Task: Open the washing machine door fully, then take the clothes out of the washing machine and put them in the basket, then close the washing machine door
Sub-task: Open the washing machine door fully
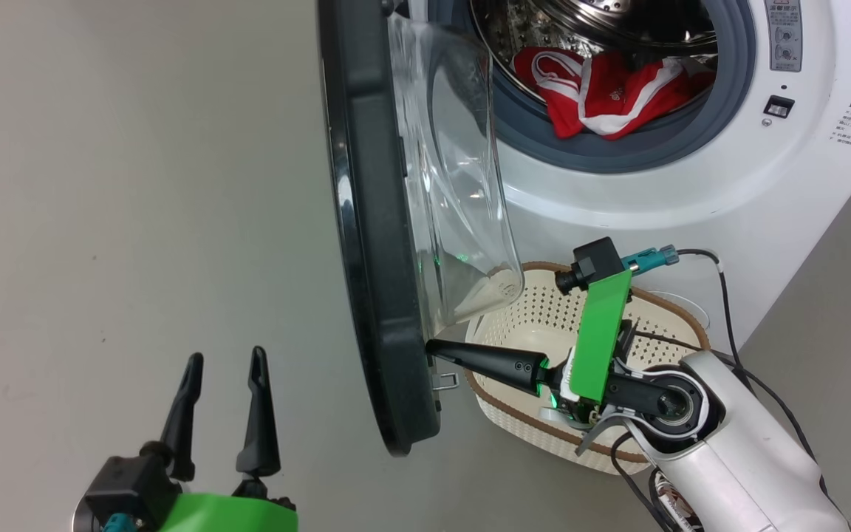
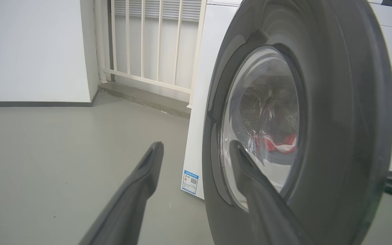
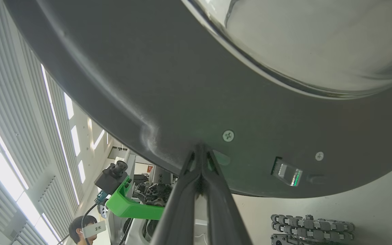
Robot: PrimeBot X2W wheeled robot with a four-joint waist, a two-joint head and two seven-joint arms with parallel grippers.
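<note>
I read the step in hand as swinging the washing machine door [image 1: 374, 258] fully open; from the head camera it stands about edge-on to me, already open as far as I will swing it. My right hand [image 1: 431, 346] is pinched shut on nothing, its tips set against the inner side of the black rim low down, just above the latch hook [image 1: 446, 380]. To end this well I would take the tips off the flat plastic, sliding neither up onto the glass bowl [image 1: 462, 185] nor down onto the hook. My left hand [image 1: 224, 358] is spread wide on the outer side, near the door but apart from it. It can stay where it is, as the door will swing no further. The clothes [image 1: 603, 92] lie in the mouth of the washing machine [image 1: 691, 185], and the basket [image 1: 536, 318] sits on the floor just in front, under my right forearm. The hinge is cut off at the top of the head view, so I cannot judge the end stop. The drum's top is cropped too. Glass and arm cover part of the basket, and I cannot tell how many garments there are.
</note>
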